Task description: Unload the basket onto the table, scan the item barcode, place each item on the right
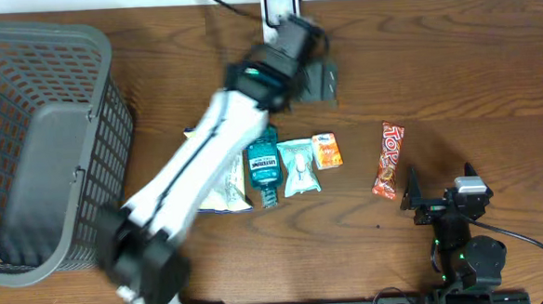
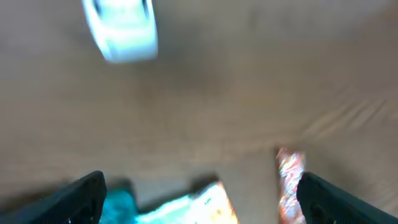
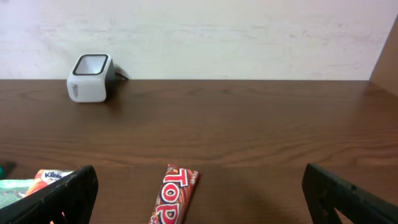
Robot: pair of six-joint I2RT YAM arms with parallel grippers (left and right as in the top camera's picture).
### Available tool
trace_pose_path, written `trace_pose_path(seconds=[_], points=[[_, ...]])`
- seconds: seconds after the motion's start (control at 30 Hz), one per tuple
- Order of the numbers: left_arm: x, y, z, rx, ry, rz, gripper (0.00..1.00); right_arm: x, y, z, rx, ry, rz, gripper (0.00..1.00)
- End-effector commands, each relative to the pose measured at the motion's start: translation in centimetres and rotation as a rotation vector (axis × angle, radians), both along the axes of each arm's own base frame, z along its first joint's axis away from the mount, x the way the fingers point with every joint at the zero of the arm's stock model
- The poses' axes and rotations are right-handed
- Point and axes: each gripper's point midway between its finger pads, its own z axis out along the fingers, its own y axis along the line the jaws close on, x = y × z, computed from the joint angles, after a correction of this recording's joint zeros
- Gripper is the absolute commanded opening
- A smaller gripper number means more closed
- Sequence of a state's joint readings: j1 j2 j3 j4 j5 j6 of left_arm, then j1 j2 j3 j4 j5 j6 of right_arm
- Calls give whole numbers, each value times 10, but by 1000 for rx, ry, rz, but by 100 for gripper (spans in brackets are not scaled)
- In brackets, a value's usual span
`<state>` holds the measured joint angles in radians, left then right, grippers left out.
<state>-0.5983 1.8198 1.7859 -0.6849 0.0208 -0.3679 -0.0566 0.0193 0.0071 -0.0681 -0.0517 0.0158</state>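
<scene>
The white barcode scanner (image 1: 280, 6) stands at the table's far edge, also in the left wrist view (image 2: 121, 31) and the right wrist view (image 3: 90, 78). My left gripper (image 1: 312, 79) hangs just in front of it, open and empty (image 2: 200, 186); that view is blurred by motion. Items lie in a row mid-table: a teal mouthwash bottle (image 1: 264, 166), a white packet (image 1: 298, 165), a small orange packet (image 1: 326, 150) and a red candy bar (image 1: 388, 160). My right gripper (image 1: 437, 199) rests open near the front edge, with the candy bar (image 3: 174, 196) lying ahead of it.
A grey mesh basket (image 1: 38, 146) fills the left side of the table. A pale bag (image 1: 225, 190) lies partly under my left arm. The scanner's black cable (image 1: 217, 0) runs off the back edge.
</scene>
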Motion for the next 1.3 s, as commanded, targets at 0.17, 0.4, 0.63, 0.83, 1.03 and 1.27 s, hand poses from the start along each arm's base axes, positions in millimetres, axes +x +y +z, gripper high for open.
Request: trace_pose_path(seconds=[0.17, 0.4, 0.63, 0.83, 1.03, 1.27], points=[[-44, 35, 132, -145, -237, -16, 98, 0, -1, -1, 13, 3, -6, 99], [-77, 103, 154, -19, -278, 147, 98, 0, -1, -1, 13, 3, -6, 99], [-93, 172, 192, 157, -437, 257, 98, 0, -1, -1, 13, 4, -6, 99], [-116, 227, 284, 115, -760, 380, 98, 0, -1, -1, 13, 4, -6, 99], [-144, 240, 327, 262, -953, 321, 98, 0, -1, -1, 13, 4, -6, 99], [-191, 220, 297, 180, -954, 111, 98, 0, -1, -1, 13, 4, -6, 99]])
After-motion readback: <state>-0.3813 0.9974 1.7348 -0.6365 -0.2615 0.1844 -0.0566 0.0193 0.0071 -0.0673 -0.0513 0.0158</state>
